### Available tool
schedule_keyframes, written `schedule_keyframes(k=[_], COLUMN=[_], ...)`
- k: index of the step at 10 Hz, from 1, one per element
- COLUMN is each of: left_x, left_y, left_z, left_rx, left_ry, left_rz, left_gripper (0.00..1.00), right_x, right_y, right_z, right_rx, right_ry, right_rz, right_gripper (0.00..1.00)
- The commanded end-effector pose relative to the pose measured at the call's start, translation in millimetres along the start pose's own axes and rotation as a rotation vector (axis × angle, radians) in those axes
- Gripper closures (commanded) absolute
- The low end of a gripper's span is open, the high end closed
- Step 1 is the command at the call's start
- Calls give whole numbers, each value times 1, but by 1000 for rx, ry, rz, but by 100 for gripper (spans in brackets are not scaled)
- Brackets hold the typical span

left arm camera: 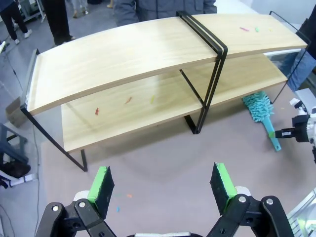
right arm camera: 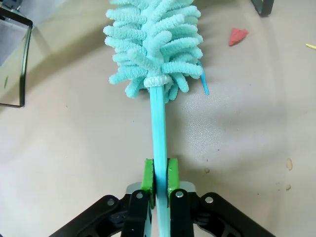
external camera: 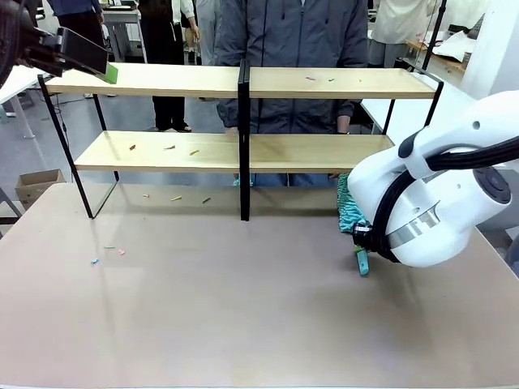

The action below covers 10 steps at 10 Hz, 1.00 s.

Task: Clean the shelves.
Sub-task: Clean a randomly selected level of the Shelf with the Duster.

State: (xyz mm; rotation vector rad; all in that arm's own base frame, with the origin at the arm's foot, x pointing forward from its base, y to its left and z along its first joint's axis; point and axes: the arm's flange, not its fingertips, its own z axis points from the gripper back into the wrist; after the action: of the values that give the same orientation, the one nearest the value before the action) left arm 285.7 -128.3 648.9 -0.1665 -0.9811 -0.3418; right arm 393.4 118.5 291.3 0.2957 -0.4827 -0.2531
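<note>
The right gripper [right arm camera: 159, 173] pinches the handle of a teal duster [right arm camera: 153, 49] on the worktop [external camera: 243, 324] by the right end of the shelves [external camera: 162, 79], which stand at its far side; the left gripper [left arm camera: 162, 182] hangs spread.

The shelves [external camera: 162, 79] are pale, matt wood boards on a thin black metal frame; the duster [right arm camera: 153, 44] has fluffy teal cloth strands and a smooth plastic handle.

Front view faces shelves [external camera: 162, 79] head-on, left wrist overlooks them, right wrist near tabletop [right arm camera: 74, 148]
</note>
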Motion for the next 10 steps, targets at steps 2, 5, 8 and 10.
schedule_keyframes(k=[2,5,8,10], left_x=[0,0,0,0], left_y=[1,1,1,1], left_z=[0,0,0,0], left_rx=[-4,-4,-4,-4], left_ry=[-6,-6,-6,-6], left_rz=[3,3,3,3], left_gripper=[0,0,0,0], right_x=[4,1,0,0], right_y=[2,3,-6,-10], right_z=[17,63,97,108], right_rx=[5,56,9,23], right_ry=[11,95,20,22], right_rz=[25,58,41,71], right_gripper=[87,87,87,87])
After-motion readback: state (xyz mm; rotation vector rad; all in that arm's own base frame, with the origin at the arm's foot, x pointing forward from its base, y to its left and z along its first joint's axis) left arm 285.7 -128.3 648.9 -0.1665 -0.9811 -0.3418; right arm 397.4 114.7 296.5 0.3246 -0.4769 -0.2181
